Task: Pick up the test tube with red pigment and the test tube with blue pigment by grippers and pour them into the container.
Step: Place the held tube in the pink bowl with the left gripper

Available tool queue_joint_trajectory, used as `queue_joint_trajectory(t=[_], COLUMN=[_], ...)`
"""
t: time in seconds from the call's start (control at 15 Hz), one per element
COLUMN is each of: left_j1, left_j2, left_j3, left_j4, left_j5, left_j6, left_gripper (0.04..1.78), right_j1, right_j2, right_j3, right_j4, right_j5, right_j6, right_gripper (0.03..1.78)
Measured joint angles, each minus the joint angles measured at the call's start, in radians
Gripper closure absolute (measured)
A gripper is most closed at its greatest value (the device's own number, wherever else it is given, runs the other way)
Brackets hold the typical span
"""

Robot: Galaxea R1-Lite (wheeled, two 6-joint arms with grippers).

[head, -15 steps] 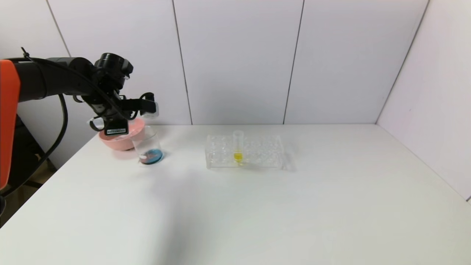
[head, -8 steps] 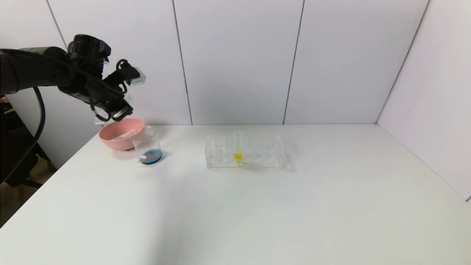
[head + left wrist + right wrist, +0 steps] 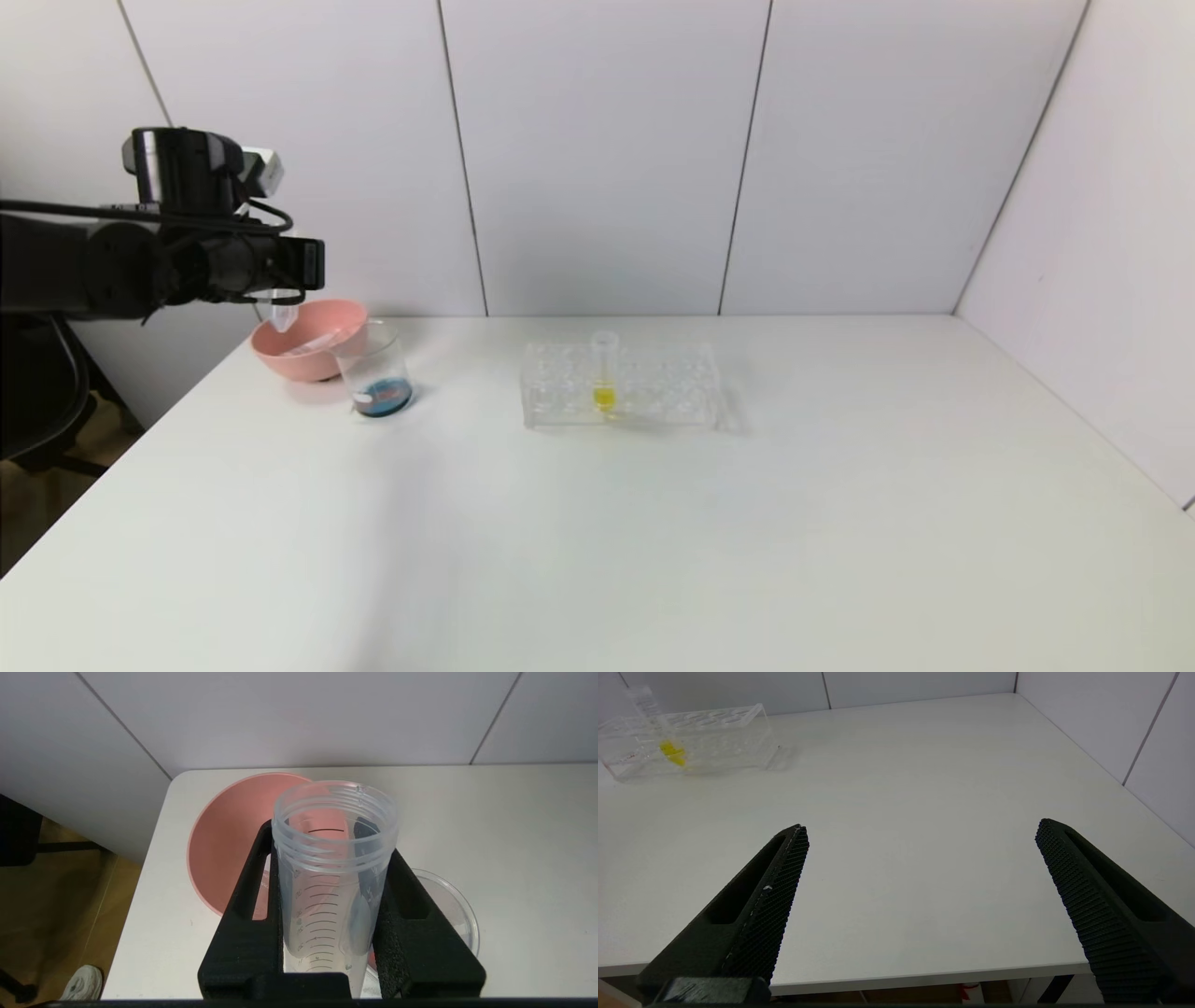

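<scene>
My left gripper (image 3: pixel 286 280) hovers over the pink bowl (image 3: pixel 329 315) at the table's far left. It is shut on an empty clear test tube (image 3: pixel 334 826) with graduation marks. The tube stands mouth up, and its tip (image 3: pixel 280 315) hangs just above the bowl's rim. No pigment shows inside it. The container (image 3: pixel 375 364), a clear beaker, stands beside the bowl with blue and red pigment at its bottom. In the left wrist view its rim (image 3: pixel 455 905) shows behind one finger. My right gripper (image 3: pixel 922 828) is open and empty above the table's near right edge.
Another clear tube (image 3: pixel 313 342) lies inside the pink bowl (image 3: pixel 224 849). A clear multi-hole rack (image 3: pixel 653 383) stands mid-table and holds a tube with yellow liquid (image 3: pixel 604 378); both also show in the right wrist view, the rack (image 3: pixel 714 737) and the yellow tube (image 3: pixel 668 749). The table's left edge runs close to the bowl.
My left arm lifted away from over the beaker, drew back to the left and turned its wrist. The tube went from tipped sideways to mouth up, tip over the bowl.
</scene>
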Motion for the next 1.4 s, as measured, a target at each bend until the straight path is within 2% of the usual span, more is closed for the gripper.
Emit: queue_joint_trajectory(t=[0.27, 0.4, 0.53, 0.67, 0.87, 1.07, 1.4], left_j1=[0.003, 0.003, 0.006, 0.011, 0.021, 0.036, 0.068], left_j2=[-0.067, -0.073, -0.05, -0.014, 0.049, 0.126, 0.265], left_j3=[0.416, 0.605, 0.741, 0.793, 0.732, 0.569, 0.229], left_j4=[-0.582, -0.873, -1.135, -1.283, -1.297, -1.273, -1.009], left_j5=[0.148, 0.185, 0.2, 0.206, 0.201, 0.201, 0.188], left_j6=[-0.028, -0.032, -0.034, -0.043, -0.042, -0.039, -0.061], left_gripper=[1.29, 1.29, 1.29, 1.29, 1.29, 1.29, 1.29], right_j1=[0.0, 0.0, 0.0, 0.0, 0.0, 0.0, 0.0], right_j2=[0.0, 0.0, 0.0, 0.0, 0.0, 0.0, 0.0], right_j3=[0.0, 0.0, 0.0, 0.0, 0.0, 0.0, 0.0], right_j4=[0.0, 0.0, 0.0, 0.0, 0.0, 0.0, 0.0], right_j5=[0.0, 0.0, 0.0, 0.0, 0.0, 0.0, 0.0], right_j6=[0.0, 0.0, 0.0, 0.0, 0.0, 0.0, 0.0], right_gripper=[0.04, 0.04, 0.04, 0.04, 0.04, 0.04, 0.04])
